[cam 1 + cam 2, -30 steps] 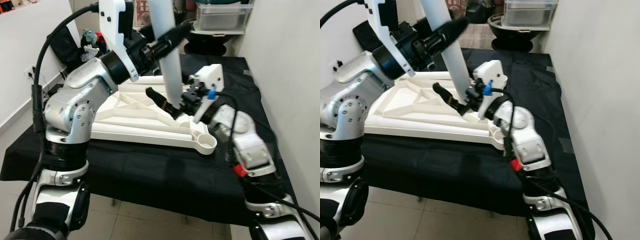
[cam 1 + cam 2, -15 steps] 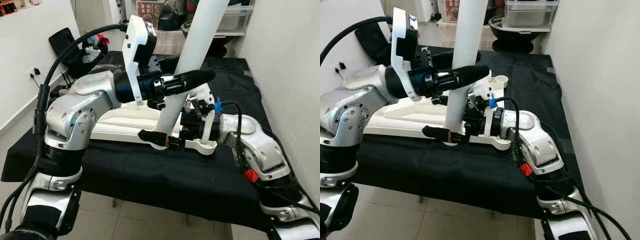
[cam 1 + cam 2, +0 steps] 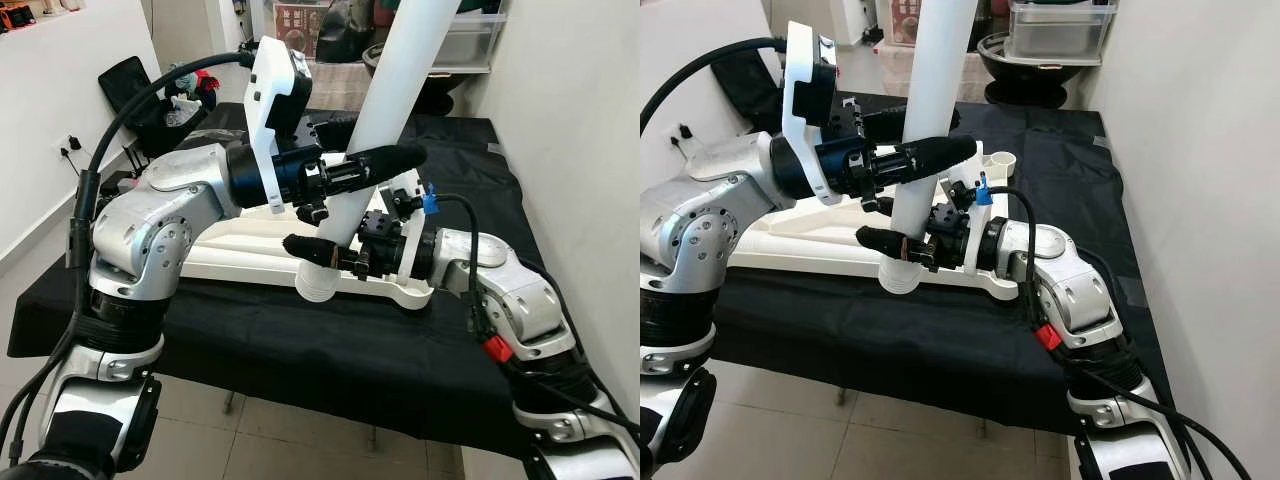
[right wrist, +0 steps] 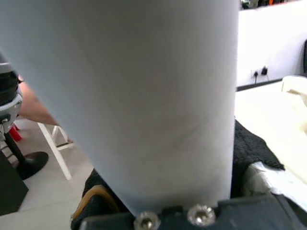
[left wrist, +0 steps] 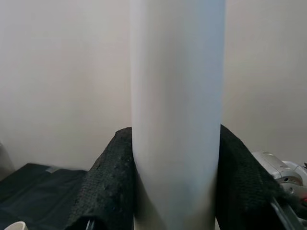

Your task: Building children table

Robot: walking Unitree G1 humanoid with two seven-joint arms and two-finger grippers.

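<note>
Left eye view: both arms hold one white table leg, a long tube tilted slightly from vertical above the black-covered table. The left gripper clamps the tube at mid-height, one black finger crossing its front face. The right gripper clamps it near the threaded lower end, which hangs well clear of the black cloth. Left wrist view: the fingers press both sides of the tube. Right wrist view: the tube sits tight between the padded fingers. Behind the tube, the white tabletop lies flat, underside up, ribs exposed. An open corner socket sits just beside the right wrist. A clear plastic bin stands beyond the table.
</note>
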